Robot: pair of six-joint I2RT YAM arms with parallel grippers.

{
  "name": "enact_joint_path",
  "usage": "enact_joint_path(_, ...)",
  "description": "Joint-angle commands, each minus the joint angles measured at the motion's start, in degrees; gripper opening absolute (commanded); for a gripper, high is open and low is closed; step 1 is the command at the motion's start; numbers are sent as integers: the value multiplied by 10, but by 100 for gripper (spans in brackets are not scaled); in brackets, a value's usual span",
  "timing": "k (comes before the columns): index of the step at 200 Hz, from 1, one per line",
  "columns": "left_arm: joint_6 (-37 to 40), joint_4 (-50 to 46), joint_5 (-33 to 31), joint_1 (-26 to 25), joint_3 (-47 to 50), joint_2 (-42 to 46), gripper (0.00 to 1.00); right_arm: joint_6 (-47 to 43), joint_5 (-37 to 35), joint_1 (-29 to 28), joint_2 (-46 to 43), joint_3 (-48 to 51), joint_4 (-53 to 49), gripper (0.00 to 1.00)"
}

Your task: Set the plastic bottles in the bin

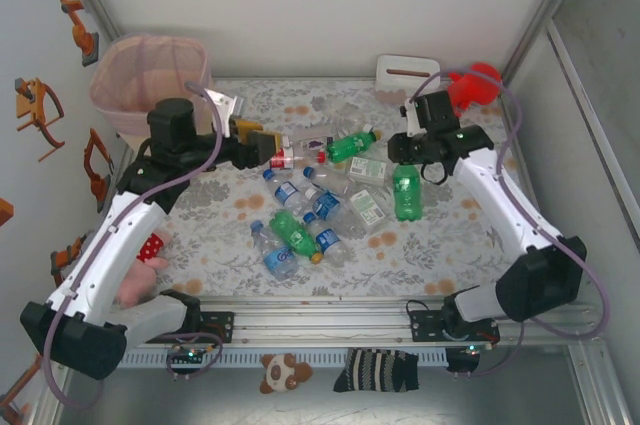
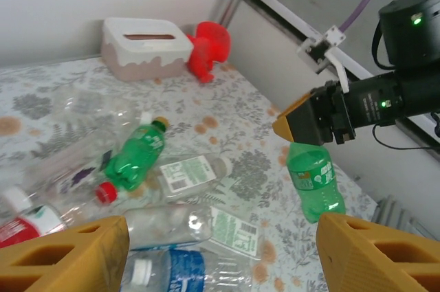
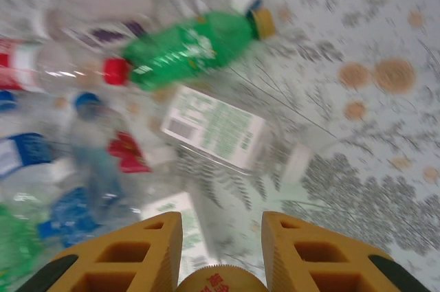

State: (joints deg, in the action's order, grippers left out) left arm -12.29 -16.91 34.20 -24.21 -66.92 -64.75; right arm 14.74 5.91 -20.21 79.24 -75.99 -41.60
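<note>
Several plastic bottles (image 1: 305,207) lie scattered on the floral table, clear, green and blue-labelled. My right gripper (image 1: 405,152) is shut on the orange cap (image 3: 221,283) of a green bottle (image 1: 406,193), which hangs upright under it (image 2: 315,182) just above the table. Two green bottles lie on their sides among clear ones (image 3: 216,127). My left gripper (image 1: 272,148) hovers open over the pile's far-left part, fingers (image 2: 69,251) wide apart with nothing between them. The beige bin (image 1: 150,80) with its pink liner stands at the back left.
A white tissue box (image 1: 405,75) and a red toy figure (image 1: 475,85) sit at the back right corner. White walls close in the table on three sides. A red dotted object (image 1: 150,248) lies under the left arm.
</note>
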Motion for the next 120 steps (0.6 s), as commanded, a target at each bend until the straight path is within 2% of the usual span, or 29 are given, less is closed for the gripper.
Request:
enact_joint_path(1, -14, 64, 13, -33, 3, -19, 72, 46, 50, -12, -41, -13, 66, 26)
enact_joint_path(38, -20, 118, 17, -95, -14, -68, 74, 83, 80, -41, -85, -9, 141, 25)
enact_joint_path(73, -35, 163, 31, -143, -40, -124, 80, 93, 83, -73, -114, -2, 198, 25)
enact_joint_path(120, -57, 219, 56, -195, -72, -185, 87, 97, 71, -94, -132, -6, 216, 26)
